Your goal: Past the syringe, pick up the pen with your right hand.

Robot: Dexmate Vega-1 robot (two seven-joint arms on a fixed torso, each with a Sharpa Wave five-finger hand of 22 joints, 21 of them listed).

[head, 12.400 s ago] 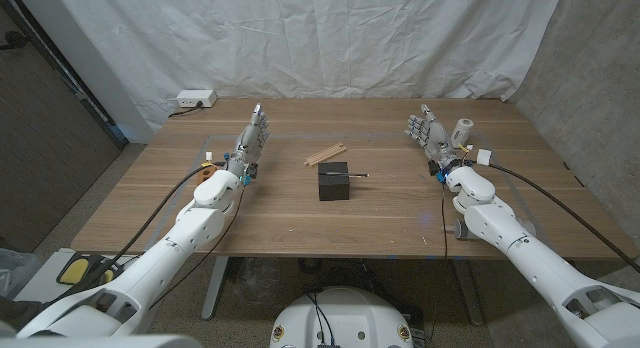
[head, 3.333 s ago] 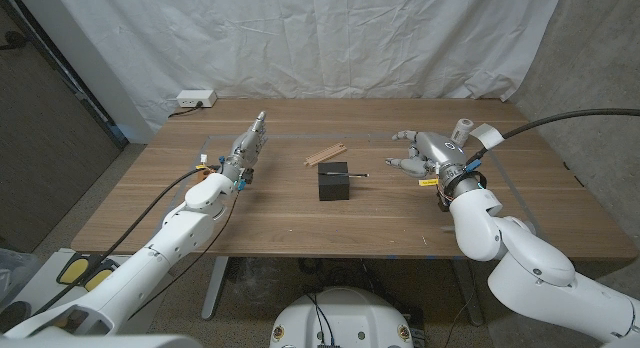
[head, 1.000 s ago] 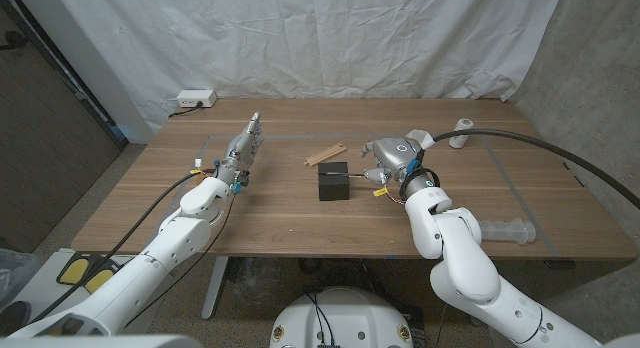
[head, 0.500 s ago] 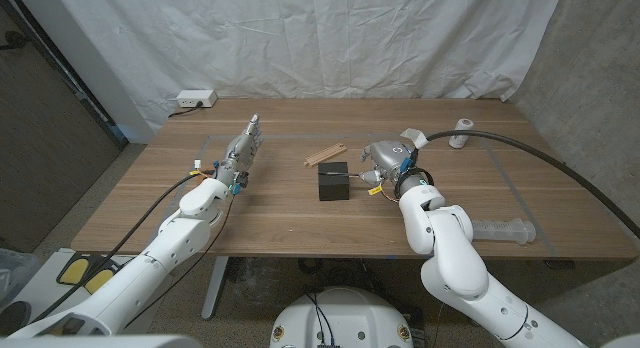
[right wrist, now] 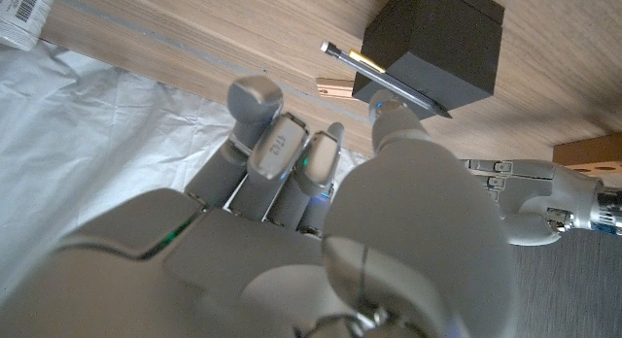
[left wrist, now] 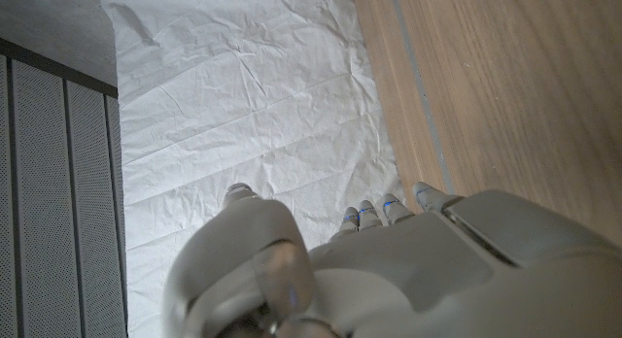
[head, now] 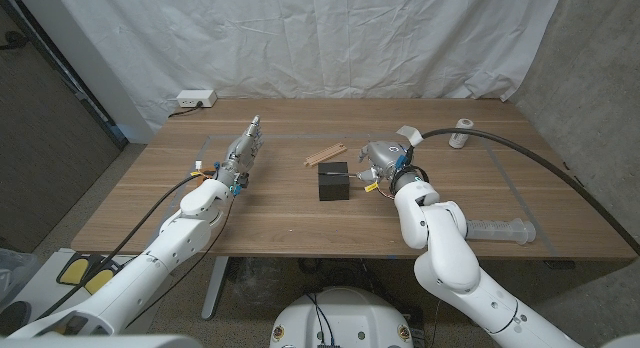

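1. The right hand's fingers (right wrist: 267,149) are reaching, spread apart and holding nothing, toward the pen (right wrist: 384,81), with one fingertip just beside its shaft; I cannot tell whether it is touching.
2. The pen (head: 345,174) is lying across the top of a black box (head: 334,183) in the middle of the table (head: 150,208), its blunt end sticking out past the box's edge on the right-hand side.
3. The right hand (head: 381,158) is hovering just beside that box.
4. The syringe (head: 500,229) is lying near the table's front edge, well apart from the box, on the robot's right.
5. The left hand (head: 243,148) is standing on its edge with fingers straight, holding nothing.
6. Some wooden sticks (head: 326,153) are lying just behind the box, and a small white bottle (head: 460,134) is standing far back on the right.
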